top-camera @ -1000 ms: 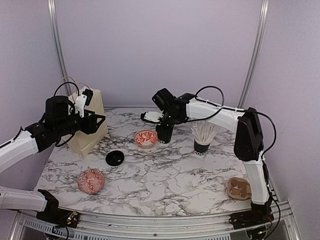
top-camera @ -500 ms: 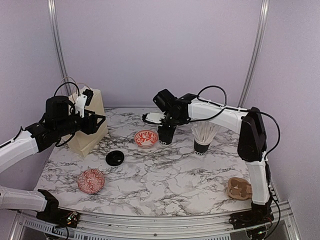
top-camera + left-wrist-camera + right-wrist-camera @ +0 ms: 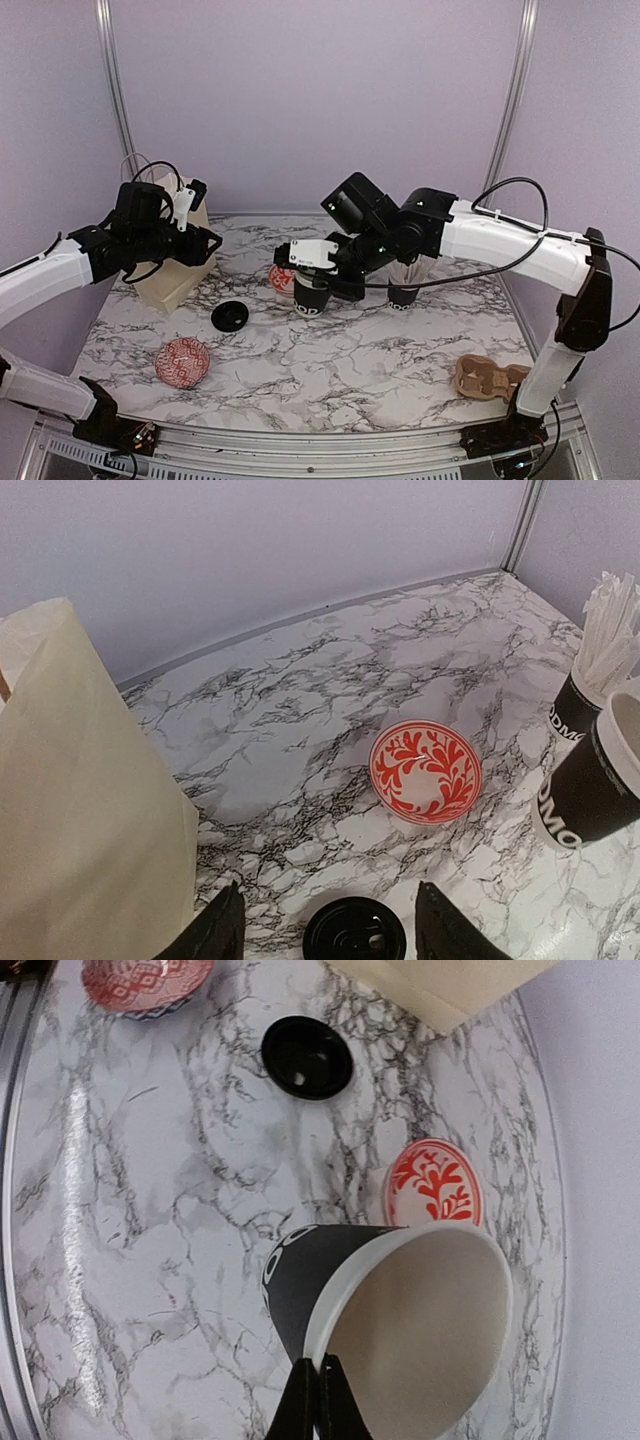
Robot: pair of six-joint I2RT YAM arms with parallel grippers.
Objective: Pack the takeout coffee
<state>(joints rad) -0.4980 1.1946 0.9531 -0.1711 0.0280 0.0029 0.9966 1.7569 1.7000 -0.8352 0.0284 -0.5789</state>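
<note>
The right jaws are closed on the rim of the small black paper cup with its white rim and white inner wall; in the right wrist view the two thin fingers pinch the lip from inside and outside, and the cup hangs tilted with its open mouth turned toward the camera. From above, that cup sits under the right arm, left of the bench's middle, just in front of a red-and-white patterned bowl that it partly covers. Its base is clear of the white marble-patterned bench. Behind the right arm stands a second black cup full of white wrapped straws, near the held cup and apart from it. The left jaws are spread wide and hold nothing; in the left wrist view the two black fingers frame the round black plastic lid, which lies flat on the bench below them and is touched by neither. The lid rests to the left of the held cup, well apart from it, near the foot of a tall cream paper bag standing at the back left. The left arm hovers in front of that bag. A second red-and-white patterned bowl sits near the front left edge, and a brown moulded-pulp cup carrier lies at the front right.
</note>
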